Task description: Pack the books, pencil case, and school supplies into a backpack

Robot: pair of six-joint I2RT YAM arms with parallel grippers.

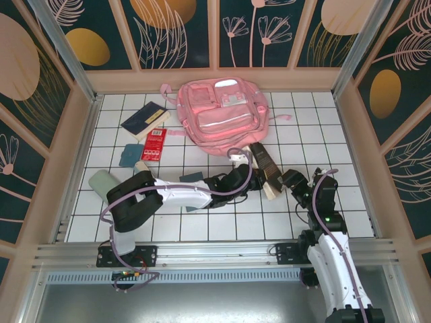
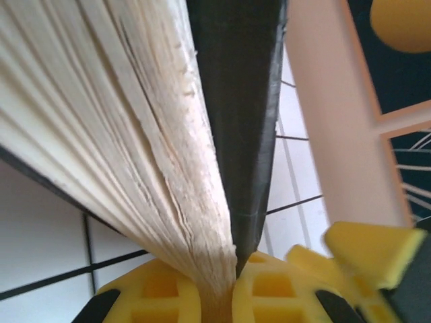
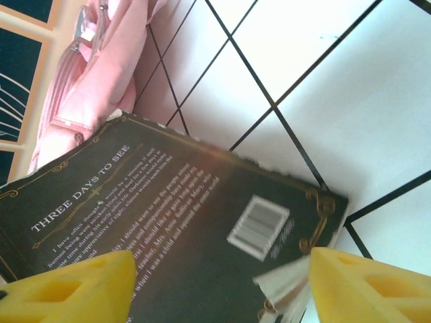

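The pink backpack (image 1: 222,114) lies flat at the back of the table, and its edge (image 3: 101,74) also shows in the right wrist view. A thick dark grey book (image 1: 266,167) stands tilted just in front of it. My left gripper (image 2: 225,286) is shut on that book's white pages (image 2: 135,121), beside its dark cover (image 2: 239,101). My right gripper (image 3: 222,289) is open, its yellow fingers (image 3: 67,289) on either side of the book's back cover (image 3: 175,222). From above, the right gripper (image 1: 291,180) sits just right of the book.
A navy book with a tan edge (image 1: 145,120), a red piece (image 1: 155,145), a teal square (image 1: 128,155) and a grey-teal oblong (image 1: 104,180) lie left of the backpack. A small teal book (image 1: 191,177) lies by the left arm. Wooden walls (image 1: 87,121) enclose the table.
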